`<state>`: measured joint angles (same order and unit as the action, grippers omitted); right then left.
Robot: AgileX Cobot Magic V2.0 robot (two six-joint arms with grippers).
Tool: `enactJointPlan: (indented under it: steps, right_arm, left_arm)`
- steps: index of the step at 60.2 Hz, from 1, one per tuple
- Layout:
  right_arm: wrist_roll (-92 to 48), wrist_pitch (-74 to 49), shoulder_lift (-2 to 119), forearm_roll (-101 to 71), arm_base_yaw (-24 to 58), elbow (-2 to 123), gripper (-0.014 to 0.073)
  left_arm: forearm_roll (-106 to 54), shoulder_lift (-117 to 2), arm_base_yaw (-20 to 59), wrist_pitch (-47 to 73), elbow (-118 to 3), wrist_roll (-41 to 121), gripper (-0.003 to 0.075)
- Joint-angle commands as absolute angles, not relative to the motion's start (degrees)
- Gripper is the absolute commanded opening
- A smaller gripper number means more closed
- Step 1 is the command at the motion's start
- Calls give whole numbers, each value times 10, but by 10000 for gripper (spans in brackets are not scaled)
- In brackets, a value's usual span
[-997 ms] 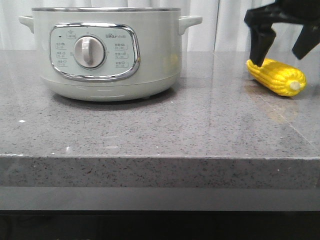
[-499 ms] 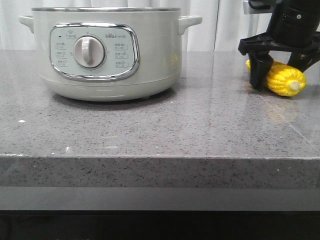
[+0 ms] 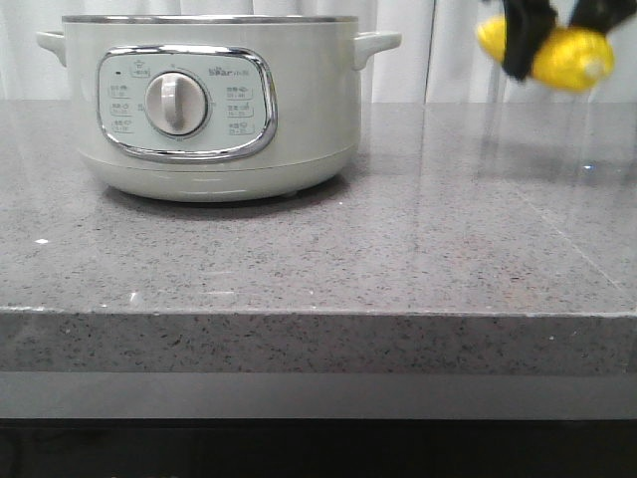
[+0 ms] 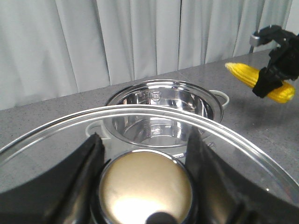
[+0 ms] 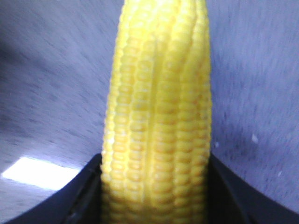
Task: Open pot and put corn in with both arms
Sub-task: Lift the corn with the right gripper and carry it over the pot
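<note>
The pale-green pot (image 3: 214,110) stands at the left of the counter, lidless, its steel inside showing in the left wrist view (image 4: 163,114). My left gripper (image 4: 145,154) is shut on the gold knob (image 4: 145,186) of the glass lid (image 4: 224,135) and holds the lid up, off to the side of the pot. My right gripper (image 3: 542,35) is shut on the yellow corn (image 3: 562,55) and holds it in the air at the far right, well above the counter. The corn also shows in the left wrist view (image 4: 259,81) and fills the right wrist view (image 5: 159,116) between the black fingers (image 5: 84,196).
The grey speckled counter (image 3: 328,239) runs to a front edge near the camera. White curtains (image 4: 117,42) hang behind the counter.
My right gripper closed on the corn on the counter and has lifted it up into the air. The pot has not moved.
</note>
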<state>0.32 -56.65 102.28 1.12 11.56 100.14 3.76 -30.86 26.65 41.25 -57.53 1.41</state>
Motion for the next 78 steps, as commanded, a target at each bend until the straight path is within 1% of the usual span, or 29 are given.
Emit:
enactJointPlan:
  steps: [1, 5, 12, 27, 34, 46, 57, 61, 66, 70, 75, 78]
  right_arm:
    - [-21, -567, 986, -6, 138, 1074, 278]
    - [-27, -565, 986, -26, 167, 1128, 278]
    - [-36, -539, 986, -51, 207, 1168, 278]
    - [-37, -427, 997, -73, 293, 1179, 278]
    - [-37, -402, 1015, -73, 324, 1179, 278]
    - [-50, -391, 1062, -73, 354, 1179, 278]
    - [-61, -416, 1098, -70, 358, 1179, 285]
    - [-61, -427, 1105, -66, 358, 1179, 326]
    - [-61, -433, 1107, -60, 357, 1179, 416]
    - [-61, -433, 1107, -59, 357, 1179, 472]
    - [-61, -431, 1106, -55, 357, 1179, 516]
    - [-61, -431, 1104, -54, 357, 1179, 521]
  left_arm:
    - [41, -309, 265, 326, -595, 14, 176]
    - [41, -309, 265, 326, -595, 14, 176]
    - [41, -309, 265, 326, -595, 14, 176]
    - [41, -309, 265, 325, -595, 14, 176]
    - [41, -309, 265, 324, -595, 14, 176]
    - [41, -309, 265, 318, -595, 14, 176]
    - [41, -309, 265, 313, -595, 14, 176]
    - [41, -309, 265, 313, -595, 14, 176]
    - [41, -309, 265, 313, -595, 14, 176]
    - [41, -309, 265, 313, -595, 14, 176]
    - [41, -309, 265, 313, -595, 14, 176]
    - [41, -309, 265, 313, -595, 14, 176]
